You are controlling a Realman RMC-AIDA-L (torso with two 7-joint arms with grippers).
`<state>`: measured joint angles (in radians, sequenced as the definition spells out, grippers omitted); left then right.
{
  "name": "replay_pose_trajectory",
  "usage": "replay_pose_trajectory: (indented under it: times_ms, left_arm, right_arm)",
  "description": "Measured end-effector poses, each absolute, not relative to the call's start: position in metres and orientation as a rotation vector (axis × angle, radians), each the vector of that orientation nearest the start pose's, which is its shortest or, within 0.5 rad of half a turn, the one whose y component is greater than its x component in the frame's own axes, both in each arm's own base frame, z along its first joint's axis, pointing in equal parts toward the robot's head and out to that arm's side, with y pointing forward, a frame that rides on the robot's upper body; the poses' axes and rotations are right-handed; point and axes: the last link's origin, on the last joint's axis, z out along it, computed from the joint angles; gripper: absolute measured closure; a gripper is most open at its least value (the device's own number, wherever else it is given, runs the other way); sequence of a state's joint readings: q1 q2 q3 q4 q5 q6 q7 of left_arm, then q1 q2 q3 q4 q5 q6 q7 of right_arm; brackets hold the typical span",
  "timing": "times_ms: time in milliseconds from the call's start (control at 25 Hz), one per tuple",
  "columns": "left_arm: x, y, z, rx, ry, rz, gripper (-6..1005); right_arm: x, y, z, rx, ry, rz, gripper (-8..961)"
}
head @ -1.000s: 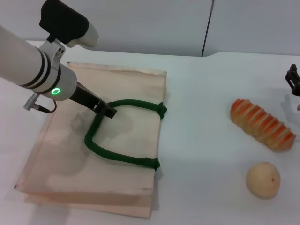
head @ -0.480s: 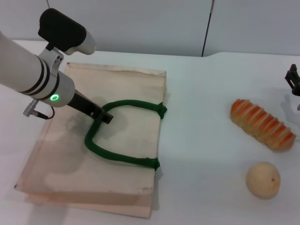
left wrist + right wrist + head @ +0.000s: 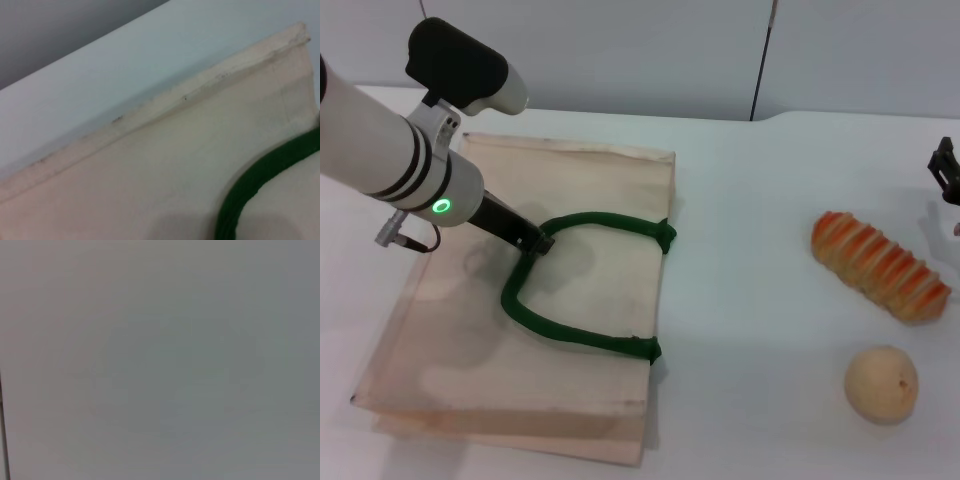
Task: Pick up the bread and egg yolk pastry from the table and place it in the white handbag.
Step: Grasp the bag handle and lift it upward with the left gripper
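- While the left hand (image 3: 542, 244) sits at the bend of the dark green handle (image 3: 570, 290) on the white handbag (image 3: 470, 350), step in hand looks like getting hold of the handle to open the bag; no food moved yet.
- Left hand: tip down on the bag's upper face, touching or just at the handle loop. The fingers are about half open and closing; cannot tell whether they have the handle pinched. Left wrist view shows only bag fabric (image 3: 150, 175), a seamed edge and a stretch of green handle (image 3: 260, 180), no fingers.
- Handbag lies flat on the counter (image 3: 740, 250), directly under the left hand, handle ends toward the mouth edge on the side facing the foods.
- Next move, judged: secure grip on the handle and lift to gape the mouth, so the other arm can drop items in. Risk: flat fabric may rise whole instead of opening.
- Bread (image 3: 880, 265): well apart from the left hand, across the counter, near the right hand, lying free.
- Egg yolk pastry (image 3: 881, 384): just past the bread on the robot-near side, not touching it, also far from the left hand.
- Right hand (image 3: 946, 172): parked at the far right edge beyond the bread, holding nothing visible; fingers appear apart. Right wrist view shows blank surface only.
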<state>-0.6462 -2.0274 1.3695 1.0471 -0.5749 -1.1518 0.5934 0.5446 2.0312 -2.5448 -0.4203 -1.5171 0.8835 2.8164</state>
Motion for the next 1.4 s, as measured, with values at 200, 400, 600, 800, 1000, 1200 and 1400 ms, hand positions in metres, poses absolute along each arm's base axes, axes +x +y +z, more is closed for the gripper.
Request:
replay_pose_trajectory:
  times_ms: [200, 400, 600, 800, 1000, 1200, 1400]
  left_arm:
    - [-0.221, 0.405, -0.005, -2.392, -0.947, 0.323, 739]
    - [-0.218, 0.408, -0.004, -2.387, -0.924, 0.305, 839]
    - [-0.210, 0.410, -0.005, -2.413, -0.884, 0.231, 873]
    - [-0.195, 0.410, -0.001, -2.447, -0.847, 0.141, 875]
    - [-0.182, 0.405, 0.014, -2.435, -0.770, 0.088, 876]
    - [-0.160, 0.398, 0.034, -2.419, -0.675, 0.002, 878]
    - [-0.135, 0.390, 0.049, -2.420, -0.587, -0.099, 879]
  right_arm:
    - [0.314, 0.375, -0.028, -1.462, 0.722, 0.464, 74]
    - [0.312, 0.376, -0.028, -1.464, 0.719, 0.469, 74]
    - [0.311, 0.376, -0.029, -1.465, 0.719, 0.470, 73]
    - [0.311, 0.376, -0.029, -1.473, 0.711, 0.463, 73]
    - [0.310, 0.375, -0.035, -1.502, 0.731, 0.456, 73]
    - [0.308, 0.376, -0.040, -1.532, 0.749, 0.446, 73]
    - [0.311, 0.377, -0.039, -1.535, 0.745, 0.434, 73]
